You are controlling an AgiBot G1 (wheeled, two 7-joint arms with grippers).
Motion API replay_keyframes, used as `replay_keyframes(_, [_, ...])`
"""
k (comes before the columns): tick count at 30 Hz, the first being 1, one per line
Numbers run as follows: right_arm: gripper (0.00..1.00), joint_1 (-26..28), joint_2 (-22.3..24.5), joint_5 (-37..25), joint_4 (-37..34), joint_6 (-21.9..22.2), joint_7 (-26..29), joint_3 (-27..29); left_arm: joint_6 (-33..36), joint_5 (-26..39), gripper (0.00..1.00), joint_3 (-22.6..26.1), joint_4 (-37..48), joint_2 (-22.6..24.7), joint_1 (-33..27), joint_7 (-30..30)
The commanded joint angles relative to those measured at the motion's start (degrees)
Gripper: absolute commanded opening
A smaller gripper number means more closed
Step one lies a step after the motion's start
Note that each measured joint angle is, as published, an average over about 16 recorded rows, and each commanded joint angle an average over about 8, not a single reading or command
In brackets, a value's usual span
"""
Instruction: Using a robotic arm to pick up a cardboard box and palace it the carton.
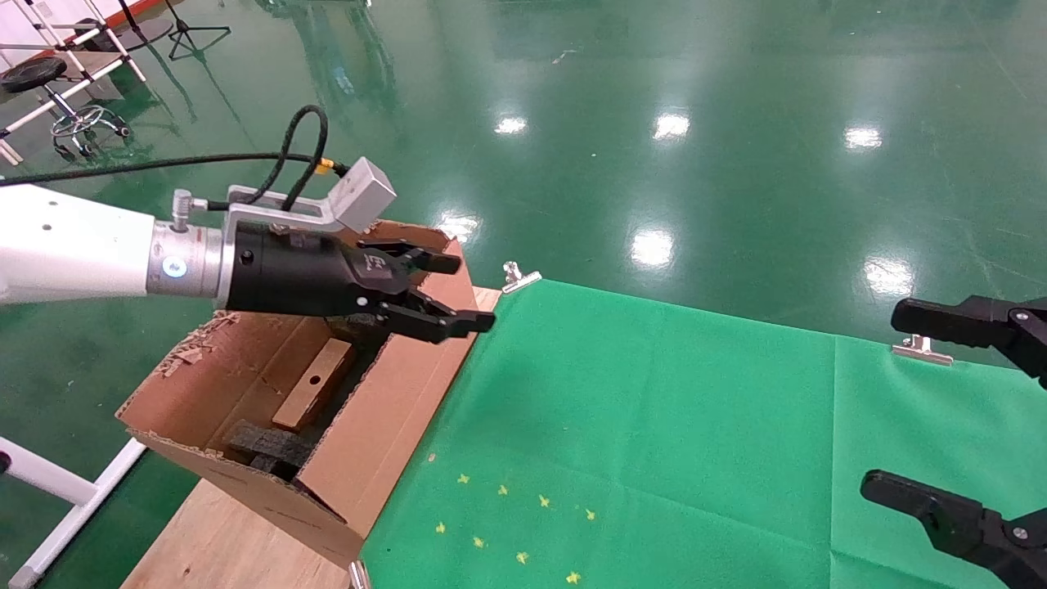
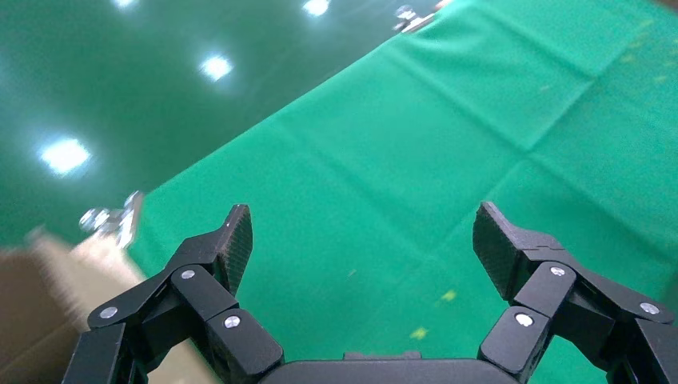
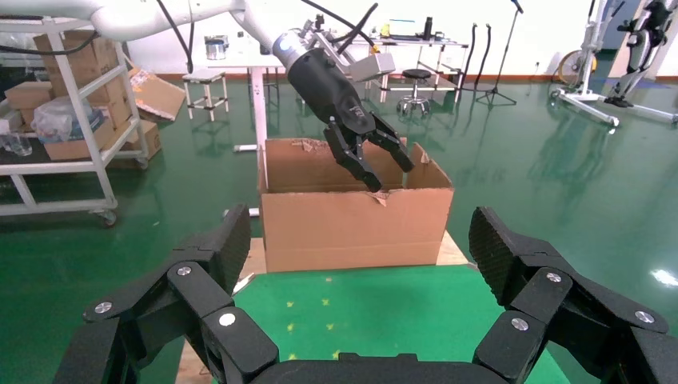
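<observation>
We see a brown carton (image 1: 393, 425) holding a tan cardboard box (image 1: 315, 394) and black foam (image 1: 270, 446), a green cloth (image 1: 654, 425) speckled with yellow stars (image 1: 523, 523), and a white, silver and black robotic arm (image 1: 82, 245).

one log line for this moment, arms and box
left gripper: open, empty, above carton rim | small box: inside carton | right gripper: open, parked over green cloth

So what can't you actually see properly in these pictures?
- Box: head view only; in the right wrist view the carton wall hides it.
- Right pincer: head view, body cut off by the edge.
- Carton: left wrist view, blurred corner only.
</observation>
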Motion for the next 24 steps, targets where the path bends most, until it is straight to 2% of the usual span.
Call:
replay_keyframes(1, [1.0,0.0,0.0,0.0,0.0,0.0,0.0,0.0,0.43,-1.29,1.0,-1.41,-1.46,-0.07,1.51,0.67])
replay_keyframes(24, [1.0,0.0,0.0,0.0,0.0,0.0,0.0,0.0,5.51,-16.48,1.0,-17.96,-18.61,-0.85,19.22,8.57])
